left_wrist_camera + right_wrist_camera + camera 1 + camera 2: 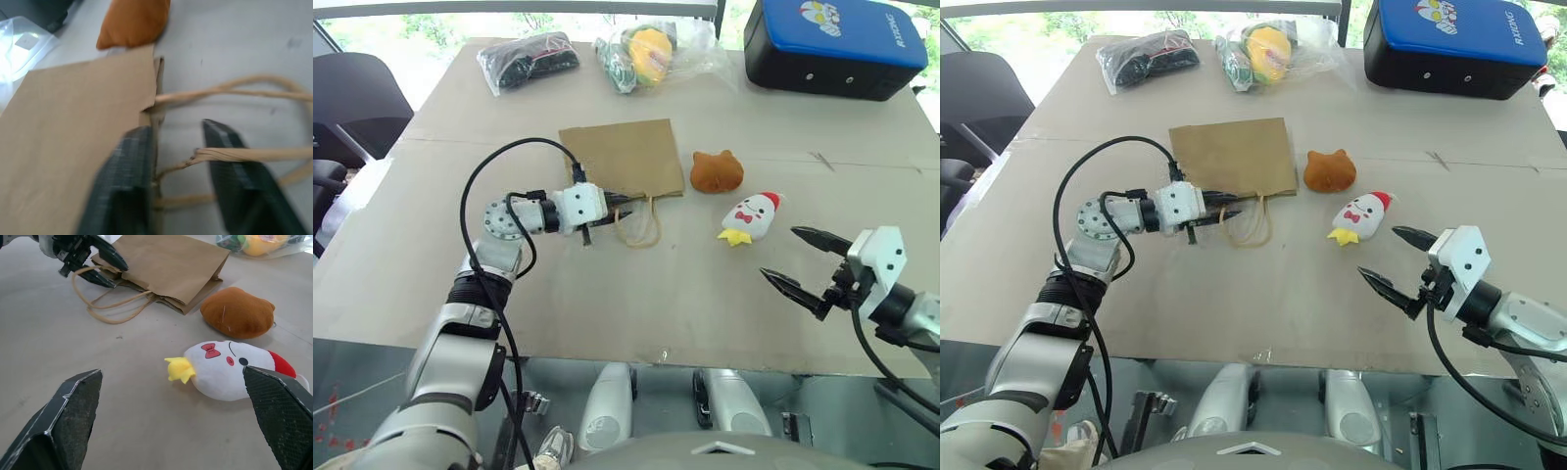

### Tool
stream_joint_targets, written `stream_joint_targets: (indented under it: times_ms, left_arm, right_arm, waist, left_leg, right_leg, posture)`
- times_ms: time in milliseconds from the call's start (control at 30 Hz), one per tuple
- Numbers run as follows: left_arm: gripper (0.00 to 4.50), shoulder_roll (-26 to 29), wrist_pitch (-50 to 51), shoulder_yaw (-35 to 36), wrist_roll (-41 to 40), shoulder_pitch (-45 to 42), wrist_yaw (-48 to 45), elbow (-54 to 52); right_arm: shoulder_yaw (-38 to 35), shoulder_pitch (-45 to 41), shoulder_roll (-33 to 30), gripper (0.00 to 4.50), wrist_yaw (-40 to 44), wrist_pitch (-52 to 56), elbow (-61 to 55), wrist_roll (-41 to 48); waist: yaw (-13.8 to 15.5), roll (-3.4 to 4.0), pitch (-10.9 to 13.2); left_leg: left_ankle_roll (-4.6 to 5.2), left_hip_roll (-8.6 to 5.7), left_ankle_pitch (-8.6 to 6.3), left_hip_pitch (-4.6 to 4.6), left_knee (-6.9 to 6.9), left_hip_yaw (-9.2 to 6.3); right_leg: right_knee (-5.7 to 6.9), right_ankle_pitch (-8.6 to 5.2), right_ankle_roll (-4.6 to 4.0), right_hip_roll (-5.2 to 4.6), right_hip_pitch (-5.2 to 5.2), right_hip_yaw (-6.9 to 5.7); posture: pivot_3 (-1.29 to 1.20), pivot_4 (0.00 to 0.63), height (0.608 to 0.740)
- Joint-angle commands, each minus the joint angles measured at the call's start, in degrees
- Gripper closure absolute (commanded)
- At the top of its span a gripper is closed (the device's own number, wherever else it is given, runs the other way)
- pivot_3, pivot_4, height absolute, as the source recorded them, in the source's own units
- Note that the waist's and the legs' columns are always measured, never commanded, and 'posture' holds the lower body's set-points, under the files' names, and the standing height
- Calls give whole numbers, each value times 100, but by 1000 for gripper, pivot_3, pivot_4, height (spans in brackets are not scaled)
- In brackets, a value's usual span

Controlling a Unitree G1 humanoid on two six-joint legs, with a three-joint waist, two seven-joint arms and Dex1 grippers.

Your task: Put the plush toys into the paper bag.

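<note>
Where the flat brown kraft paper bag (pixel 623 157) lies on the pale bench (pixel 636 294), its open edge and twisted paper loop handles (pixel 639 227) meet the left gripper (pixel 619 208). Left jaws: narrowed, one finger lying over the bag's mouth edge and the other beyond it, with a handle cord running between them; whether they pinch the paper cannot be told.

Right gripper (pixel 807 262): jaws wide apart, holding nothing, off the bench surface, pointed toward the toys.

White plush chick with red crest, red bow and yellow feet (pixel 234 369): lying on its side just ahead of the right jaws, framed between the two fingertips in the right wrist view, not touched.

Round orange-brown plush cat head with small ears (pixel 716 171): beyond the chick from the right jaws, just beside the bag's side edge, apart from both grippers.

Far side of the bench, well away from all jaws: yellow-green toy in clear plastic (pixel 646 54), clear bag of dark items (pixel 527 61), blue-and-black case (pixel 837 44).
</note>
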Motion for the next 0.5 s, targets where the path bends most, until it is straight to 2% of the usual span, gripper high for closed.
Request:
stream_joint_targets:
  times_ms: [33,67,133,167,200,233,333,400,500]
  left_arm:
    - [4500,-128,2029,490,-1156,87,-90,-925]
    - [4500,-170,2803,640,-1522,141,58,-1257]
    - [4500,-236,4216,935,-2299,261,386,-1996]
    - [4500,-263,4692,1051,-2583,326,533,-2349]
    - [4500,-311,5183,1186,-2921,379,724,-2717]
    - [4500,-381,5636,1325,-3278,427,943,-3093]
    - [4500,-631,6565,1658,-4080,494,1608,-3877]
    - [4500,-789,6943,1695,-4490,619,1928,-4484]
    - [4500,-952,7331,1820,-5008,762,2302,-5054]
  right_arm:
    - [134,-249,82,1855,-272,190,-215,168]
    - [269,-406,139,2151,-363,234,-193,154]
    - [695,-761,255,3167,-506,351,-151,44]
    - [907,-919,333,3564,-566,380,-122,-22]
    - [1175,-1133,473,4191,-641,435,-66,-68]
    - [1487,-1378,638,4462,-725,494,27,-156]
    - [2224,-1977,1084,4462,-902,591,461,-458]
    - [2794,-2662,1584,4462,-993,459,1231,-836]
    - [3190,-3409,2145,4462,-981,147,2318,-1247]
  waist:
    - [-15,0,0]
    - [-21,0,0]
    - [-64,0,0]
    - [-107,0,0]
    - [-115,0,0]
    - [-141,0,0]
    - [-135,-1,-1]
    - [-147,-2,-1]
    - [-148,0,-1]
  left_leg:
    - [0,0,0,-1,2,0]
    - [0,0,0,0,3,0]
    - [0,2,0,1,3,-4]
    - [0,3,0,1,3,-8]
    - [0,5,0,-1,3,-13]
    - [0,5,0,-1,3,-16]
    - [-1,4,1,0,4,-20]
    - [-1,4,1,-1,7,-20]
    - [-2,3,1,3,6,-18]
  right_leg:
    - [0,0,0,0,0,0]
    - [2,0,0,0,0,1]
    - [6,0,0,2,0,0]
    - [8,0,0,2,0,-3]
    - [8,0,0,3,0,-7]
    - [8,0,0,2,0,-11]
    - [10,0,-1,2,0,-14]
    - [9,0,-1,1,2,-14]
    - [12,1,-2,2,0,-10]
  posture:
    - [0,150,740]
    - [0,150,740]
    - [0,150,740]
    - [0,150,740]
    - [0,150,740]
    - [0,150,740]
    - [0,150,740]
    - [0,150,740]
    - [0,150,740]
